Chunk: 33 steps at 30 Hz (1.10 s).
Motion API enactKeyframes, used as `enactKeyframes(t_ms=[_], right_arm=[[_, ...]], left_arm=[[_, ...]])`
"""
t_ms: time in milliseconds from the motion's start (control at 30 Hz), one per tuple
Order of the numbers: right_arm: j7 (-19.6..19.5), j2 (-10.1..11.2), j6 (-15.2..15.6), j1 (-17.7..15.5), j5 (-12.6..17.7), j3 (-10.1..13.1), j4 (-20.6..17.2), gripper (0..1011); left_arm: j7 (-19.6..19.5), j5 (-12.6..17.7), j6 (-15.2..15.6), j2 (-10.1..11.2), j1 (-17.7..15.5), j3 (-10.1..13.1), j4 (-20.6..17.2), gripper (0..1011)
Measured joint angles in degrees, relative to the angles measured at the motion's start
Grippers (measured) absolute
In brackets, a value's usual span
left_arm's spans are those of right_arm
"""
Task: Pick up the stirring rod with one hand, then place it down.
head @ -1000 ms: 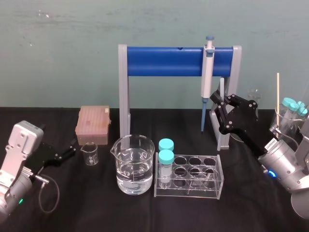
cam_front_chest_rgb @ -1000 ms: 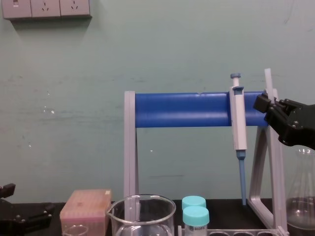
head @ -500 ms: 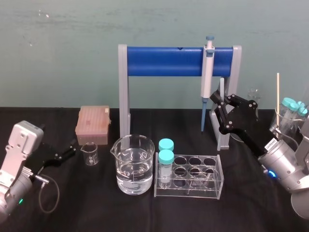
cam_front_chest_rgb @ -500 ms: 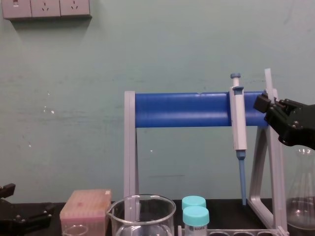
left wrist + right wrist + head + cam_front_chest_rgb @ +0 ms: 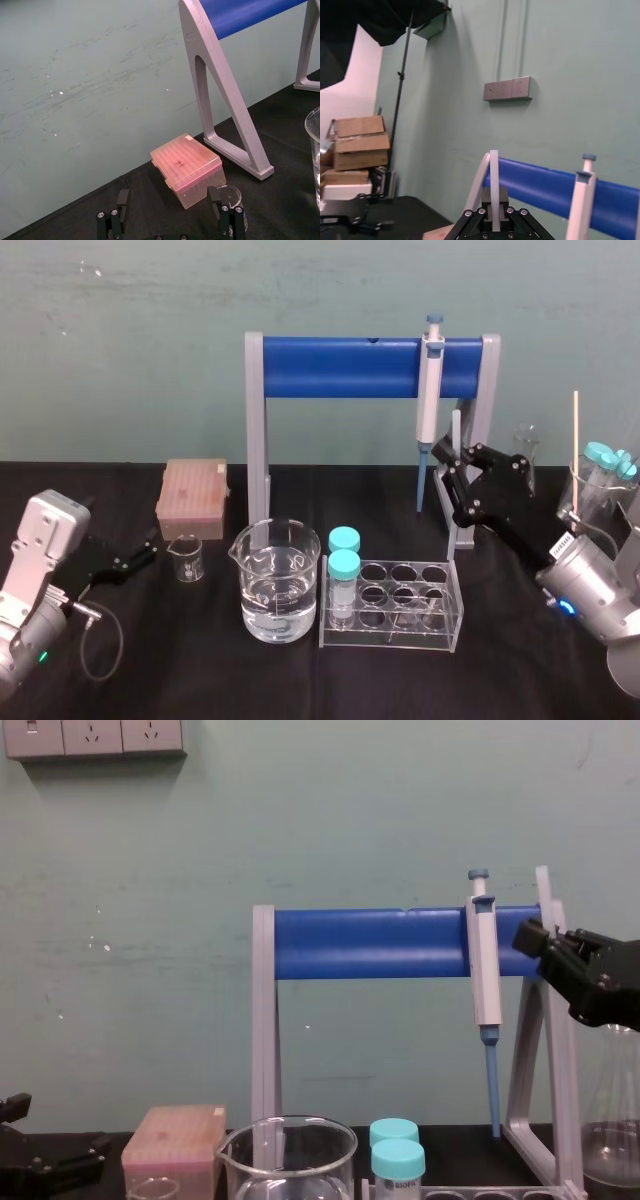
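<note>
The right hand (image 5: 455, 462) has come down a tiny bit since a moment ago. It holds the stirring rod (image 5: 456, 428) tight between its fingers, and the rod stands straight up just beside the right leg of the blue stand (image 5: 360, 367), toward the back right of the tabletop (image 5: 200, 670). This looks like the start of putting the rod down, so the pick-up part seems done; the left hand (image 5: 138, 552) rests near the left edge with its fingers apart.
</note>
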Motion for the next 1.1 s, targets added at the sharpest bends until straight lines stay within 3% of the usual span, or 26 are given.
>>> enactKeyframes(t_ms=[367,1100], right_arm=[[0.68,0.9,2.08,-2.04,0.04,0.14,-1.85,67],[4.16,0.46,3.49,-0.59,2.39,-1.15,2.02,67]], left_arm=[[0.0,0.0,0.0,0.0,0.0,0.0,0.0,1000],[0.0,0.0,0.0,0.0,0.0,0.0,0.0,1000]])
